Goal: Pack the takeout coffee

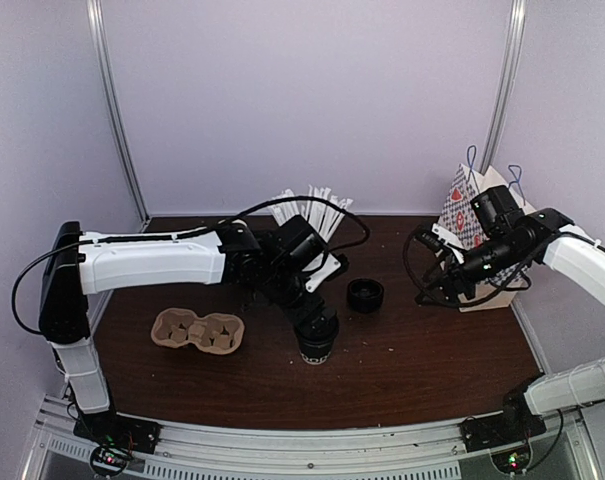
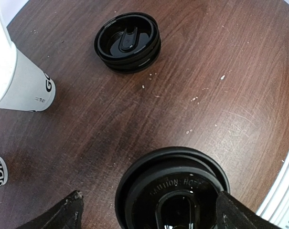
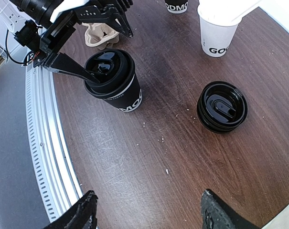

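The takeout coffee (image 1: 317, 343), a black paper cup with white lettering and a black lid, stands upright on the brown table, front centre. It also shows in the right wrist view (image 3: 116, 83) and its lid fills the bottom of the left wrist view (image 2: 175, 191). My left gripper (image 1: 316, 322) is open and straddles the lid (image 2: 149, 217). One of its fingers (image 3: 70, 67) touches the lid's rim; the other stands apart from it. My right gripper (image 1: 430, 272) is open and empty (image 3: 149, 200) above bare table, to the right of the cup.
A stack of black lids (image 1: 365, 295) (image 2: 127, 42) (image 3: 222, 106) lies right of the coffee. A cardboard cup carrier (image 1: 197, 331) (image 3: 99, 34) lies to the left. A white cup with straws (image 1: 312, 212) (image 2: 20, 81) stands behind. A patterned paper bag (image 1: 472, 215) stands at the right.
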Controlling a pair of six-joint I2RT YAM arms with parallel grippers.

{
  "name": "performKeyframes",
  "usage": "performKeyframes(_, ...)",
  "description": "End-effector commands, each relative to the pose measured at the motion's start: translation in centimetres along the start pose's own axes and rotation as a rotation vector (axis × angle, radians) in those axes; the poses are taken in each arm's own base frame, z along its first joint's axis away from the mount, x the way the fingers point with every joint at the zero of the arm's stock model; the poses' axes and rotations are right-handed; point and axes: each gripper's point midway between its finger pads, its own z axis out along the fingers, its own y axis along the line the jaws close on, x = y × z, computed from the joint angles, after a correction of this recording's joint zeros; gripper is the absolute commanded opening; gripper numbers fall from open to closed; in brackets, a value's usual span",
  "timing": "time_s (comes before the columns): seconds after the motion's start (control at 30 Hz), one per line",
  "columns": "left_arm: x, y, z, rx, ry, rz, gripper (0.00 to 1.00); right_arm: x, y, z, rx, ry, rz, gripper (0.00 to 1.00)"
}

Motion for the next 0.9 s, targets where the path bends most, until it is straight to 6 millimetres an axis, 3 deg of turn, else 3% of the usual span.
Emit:
performKeyframes(0.0,-2.1,0.3,-2.3,-0.021,-0.096,-0.012,0.97,0.0,-0.1,0.2,-0.008,-0.013,-0.011,0.73)
performKeyframes(0.57,-0.2,-1.6,-0.2,0.055,-0.023,0.005,0.98,0.4,-0.4,0.8,-0.016,0.002,-0.005,0.73)
performKeyframes(0.87,1.1,-1.3,1.6,0.026,0.044,0.018,0.94,0.5,-0.5,0.9,-0.014,0.005,-0.006,0.73)
